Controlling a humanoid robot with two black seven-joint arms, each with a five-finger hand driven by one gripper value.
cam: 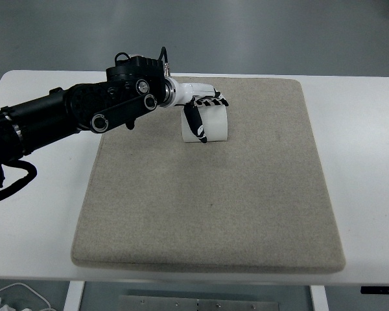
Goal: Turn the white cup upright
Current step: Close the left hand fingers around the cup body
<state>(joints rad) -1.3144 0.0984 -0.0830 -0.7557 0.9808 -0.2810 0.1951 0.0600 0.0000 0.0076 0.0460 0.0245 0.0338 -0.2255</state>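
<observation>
left robot hand point(204, 107) wrapped around white cup point(207, 126) on beige mat point(207, 201), white table point(32, 214).

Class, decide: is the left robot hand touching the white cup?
Touching. The top view shows the left robot hand draped over the white cup, fingers wrapped down its side.

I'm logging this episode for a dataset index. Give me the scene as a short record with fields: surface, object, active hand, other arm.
surface: beige rectangular felt mat on a white table
object: white cylindrical cup, at the far side of the mat, orientation unclear
active hand: left hand, over the cup with fingers wrapped down its side
other arm: not in view
</observation>
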